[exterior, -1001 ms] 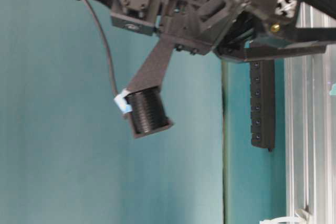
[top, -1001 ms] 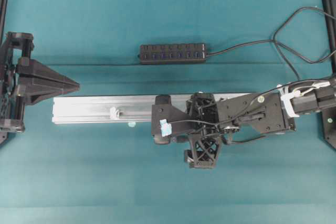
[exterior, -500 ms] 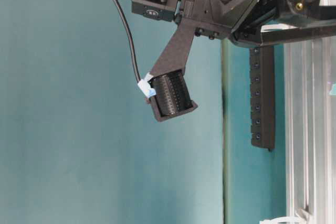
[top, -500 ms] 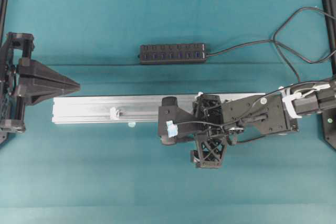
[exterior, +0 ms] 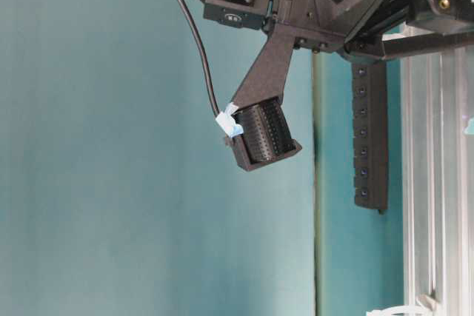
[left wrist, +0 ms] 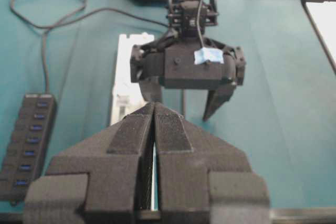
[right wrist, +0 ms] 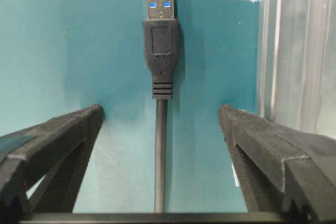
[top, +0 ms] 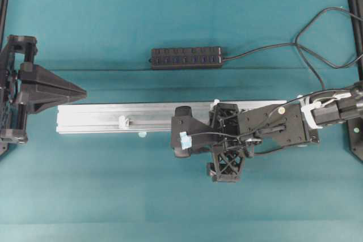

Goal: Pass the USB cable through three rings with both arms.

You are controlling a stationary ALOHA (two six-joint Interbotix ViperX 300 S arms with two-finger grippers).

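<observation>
black usb cable (right wrist: 160,77) shows only between right gripper (right wrist: 160,129) jaws.

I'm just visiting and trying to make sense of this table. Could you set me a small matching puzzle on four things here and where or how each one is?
Things:
1. black USB plug
2. left gripper
3. black multi-port hub
4. long silver aluminium rail

States:
A. jaws shut
B. lying between open jaws
C. far side of the rail
D. partly under the right arm

Pairs: 1-B, 2-A, 3-C, 4-D
</observation>
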